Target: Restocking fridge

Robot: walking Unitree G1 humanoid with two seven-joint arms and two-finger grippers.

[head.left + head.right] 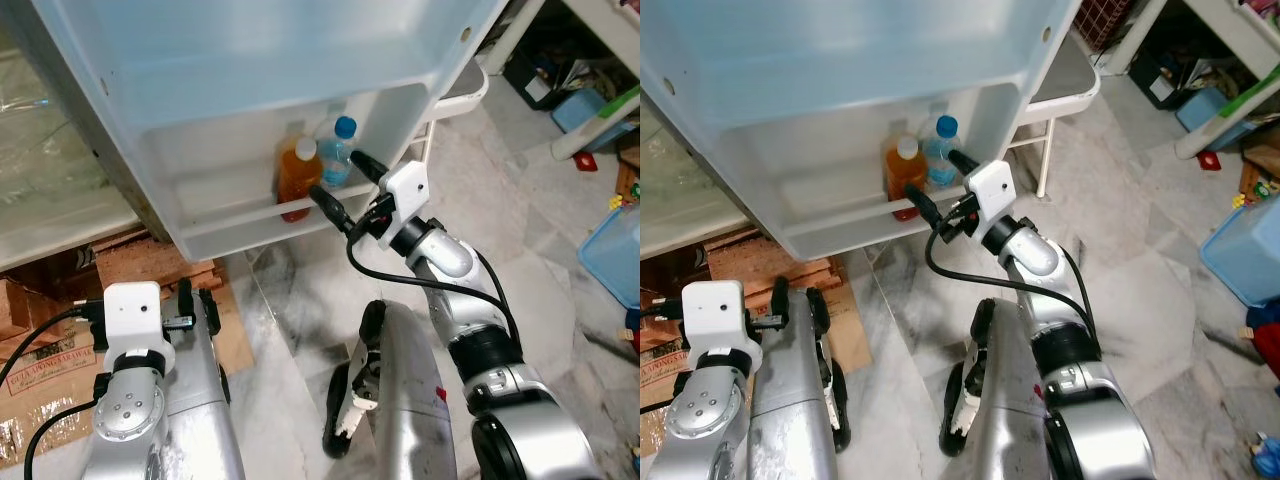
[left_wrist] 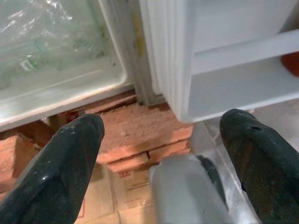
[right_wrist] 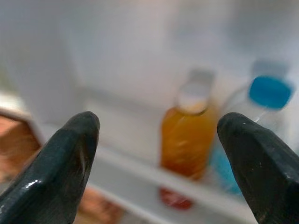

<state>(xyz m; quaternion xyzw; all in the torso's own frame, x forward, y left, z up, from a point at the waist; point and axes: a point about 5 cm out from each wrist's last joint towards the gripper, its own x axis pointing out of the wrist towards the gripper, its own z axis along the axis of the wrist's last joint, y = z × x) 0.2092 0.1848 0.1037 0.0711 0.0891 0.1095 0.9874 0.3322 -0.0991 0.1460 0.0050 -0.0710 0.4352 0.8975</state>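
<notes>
An orange drink bottle with a white cap (image 1: 297,178) stands in the lower shelf of the open fridge door (image 1: 230,215). Beside it on the right stands a clear water bottle with a blue cap (image 1: 338,153). My right gripper (image 1: 345,190) is open just in front of the shelf, a little short of the bottles, with nothing between its fingers (image 3: 56,163). In the right wrist view the orange bottle (image 3: 187,135) and the blue-capped bottle (image 3: 266,98) show ahead. My left gripper (image 1: 195,300) is low at my side, open and empty, pointing at the fridge's base.
A clear drawer (image 2: 56,56) sits inside the fridge on the left. Red bricks (image 2: 140,135) and cardboard boxes (image 1: 40,370) lie under the fridge. A white stool (image 1: 470,90) stands behind the door. Blue bins (image 1: 615,255) and clutter are at the right on the marble floor.
</notes>
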